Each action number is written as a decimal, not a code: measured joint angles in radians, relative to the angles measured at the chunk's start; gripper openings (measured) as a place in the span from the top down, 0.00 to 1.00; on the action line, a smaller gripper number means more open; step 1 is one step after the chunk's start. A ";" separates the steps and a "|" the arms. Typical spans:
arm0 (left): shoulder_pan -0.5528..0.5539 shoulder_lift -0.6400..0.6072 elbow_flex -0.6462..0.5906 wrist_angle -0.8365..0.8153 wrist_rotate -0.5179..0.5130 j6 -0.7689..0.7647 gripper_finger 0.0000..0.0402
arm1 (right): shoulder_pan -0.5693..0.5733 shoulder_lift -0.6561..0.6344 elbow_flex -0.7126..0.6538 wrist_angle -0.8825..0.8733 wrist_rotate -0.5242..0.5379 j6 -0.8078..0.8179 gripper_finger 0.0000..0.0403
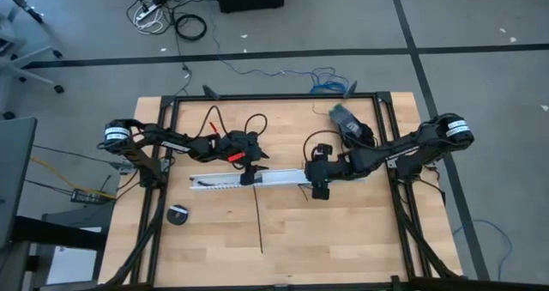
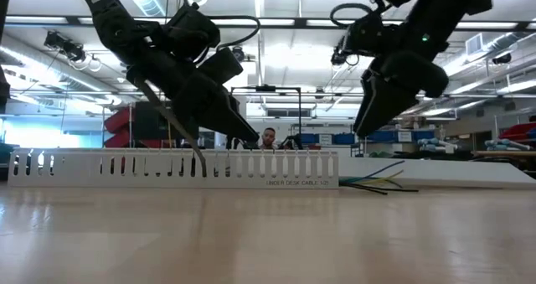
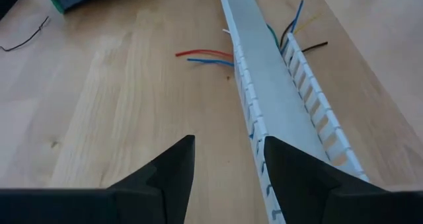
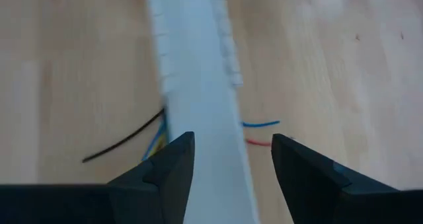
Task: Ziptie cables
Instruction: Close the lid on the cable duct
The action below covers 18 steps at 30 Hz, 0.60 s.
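On the wooden bench (image 1: 343, 231) the thin straight black plastic ziptie (image 1: 258, 222) is sticking out of the channel's slotted side, its free end raised — no tie is fitted yet. Beyond it, the thin coloured cables (image 3: 205, 55) are sticking out of the long white slotted plastic channel (image 1: 257, 178), unbundled. The left hand (image 3: 226, 178) and the right hand (image 4: 232, 168) are hovering over the channel, fingers parted, holding nothing — nearly everything is remaining.

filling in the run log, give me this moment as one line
left hand: open, over one wall of white channel | right hand: open, above channel's other end | cables: poking from channel | ziptie: sticking out of channel's slotted side
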 joint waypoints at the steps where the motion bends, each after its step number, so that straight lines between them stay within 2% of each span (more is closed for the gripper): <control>1: 0.000 0.000 0.000 0.000 0.000 0.002 0.56 | 0.016 0.007 -0.006 0.006 0.027 -0.021 0.51; 4: 0.000 0.000 0.000 0.002 0.000 0.004 0.56 | 0.049 0.026 -0.013 0.006 0.109 -0.094 0.50; 6: 0.000 0.000 0.000 0.003 0.000 0.006 0.56 | 0.055 0.040 -0.012 0.019 0.126 -0.109 0.50; 18: 0.000 0.000 0.000 0.002 0.002 0.008 0.56 | 0.054 0.073 -0.012 0.201 0.118 -0.098 0.49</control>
